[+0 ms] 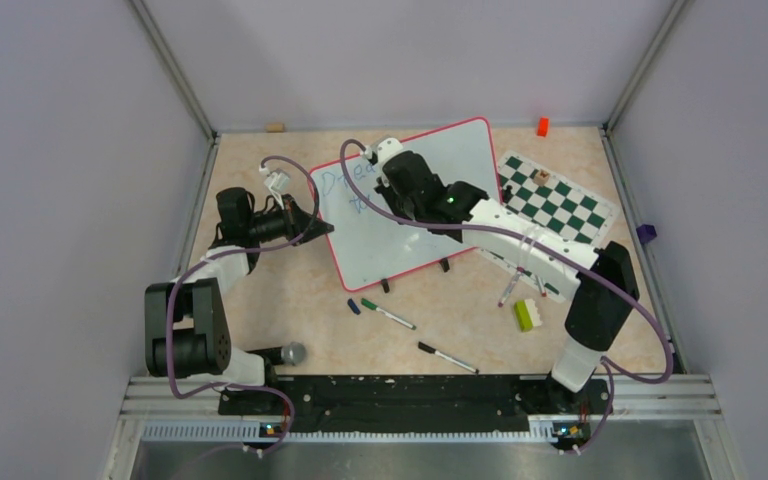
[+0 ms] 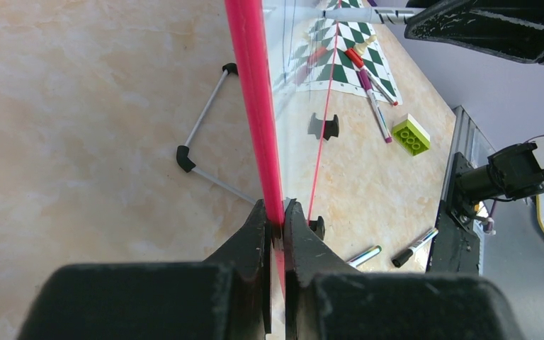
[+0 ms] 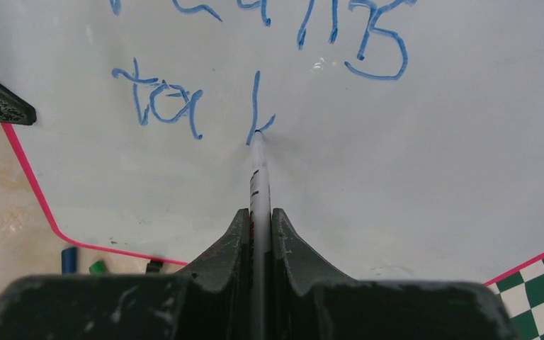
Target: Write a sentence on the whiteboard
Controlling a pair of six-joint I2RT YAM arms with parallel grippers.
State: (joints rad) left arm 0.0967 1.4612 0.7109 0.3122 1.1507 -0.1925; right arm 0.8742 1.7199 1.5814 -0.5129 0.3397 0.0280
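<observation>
The whiteboard (image 1: 405, 245), white with a red frame, stands tilted on the table's middle. My left gripper (image 1: 322, 228) is shut on its left edge; in the left wrist view the red frame (image 2: 255, 92) runs up from between my gripper's (image 2: 275, 209) closed jaws. My right gripper (image 1: 392, 190) is over the board, shut on a white marker (image 3: 258, 177) whose tip touches the board. The sentence (image 1: 345, 180) is in blue. The right wrist view shows the bottom of a first line (image 3: 368, 42) and "ta" and an unfinished letter below it, with the tip at that letter.
A green-and-white chess mat (image 1: 560, 200) lies right of the board, with markers (image 1: 508, 290) and a green brick (image 1: 525, 315) near it. Two markers (image 1: 390, 313) (image 1: 448, 357) and a blue cap (image 1: 353, 308) lie in front. An orange block (image 1: 542, 126) is at the back.
</observation>
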